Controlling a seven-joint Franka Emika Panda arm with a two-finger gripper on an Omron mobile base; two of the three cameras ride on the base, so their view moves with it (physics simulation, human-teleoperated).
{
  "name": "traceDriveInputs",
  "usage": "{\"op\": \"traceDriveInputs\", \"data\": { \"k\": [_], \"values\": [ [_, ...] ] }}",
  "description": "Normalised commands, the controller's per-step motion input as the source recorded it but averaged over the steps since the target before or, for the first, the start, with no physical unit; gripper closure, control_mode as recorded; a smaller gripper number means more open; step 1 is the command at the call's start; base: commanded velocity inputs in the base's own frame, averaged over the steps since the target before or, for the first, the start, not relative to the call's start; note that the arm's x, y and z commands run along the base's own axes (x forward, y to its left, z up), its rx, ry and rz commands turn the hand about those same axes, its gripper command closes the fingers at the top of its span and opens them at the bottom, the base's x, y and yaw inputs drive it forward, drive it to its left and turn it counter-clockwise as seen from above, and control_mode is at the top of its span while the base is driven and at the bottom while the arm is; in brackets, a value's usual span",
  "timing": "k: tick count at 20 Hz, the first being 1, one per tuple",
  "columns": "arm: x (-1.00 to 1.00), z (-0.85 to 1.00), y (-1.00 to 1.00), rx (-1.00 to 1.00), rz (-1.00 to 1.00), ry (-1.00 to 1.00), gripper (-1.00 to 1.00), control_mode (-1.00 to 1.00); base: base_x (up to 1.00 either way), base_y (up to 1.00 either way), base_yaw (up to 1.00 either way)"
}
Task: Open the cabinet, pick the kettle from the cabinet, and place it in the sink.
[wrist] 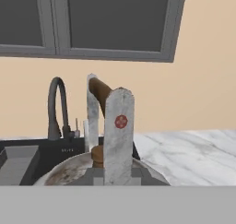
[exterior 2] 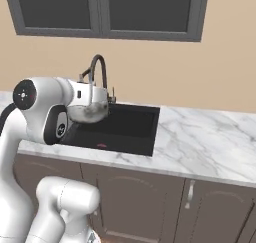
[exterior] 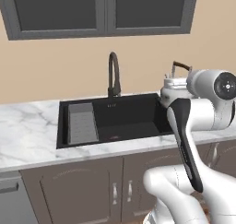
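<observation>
Standing by the white marble tabletop, I see the grey tray at the basin's left end, then the black faucet behind the sink. Over its right edge hangs the kettle, clear of the basin. The fingers are clenched on the pale grey upright of its brown handle, the body beneath them.

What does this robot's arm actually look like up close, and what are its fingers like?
The arm is made of glossy white rounded segments with dark grey to black joints, including a round black cap with small markings at one joint and a black band down one link. The gripper has two short, dark grey fingers with lighter grey pads.
</observation>
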Motion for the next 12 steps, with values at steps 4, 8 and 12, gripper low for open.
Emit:
{"op": "traceDriveInputs", "data": {
  "k": [4, 8, 12],
  "values": [
    [0.00, 0.00, 0.00, 0.00, 0.00, 0.00, 1.00, 1.00, 0.30, -0.48, 0.09],
    [0.00, 0.00, 0.00, 0.00, 0.00, 0.00, 1.00, 1.00, 0.38, -0.40, 0.14],
    [0.00, 0.00, 0.00, 0.00, 0.00, 0.00, 1.00, 1.00, 0.18, -0.30, 0.08]
  ]
}}
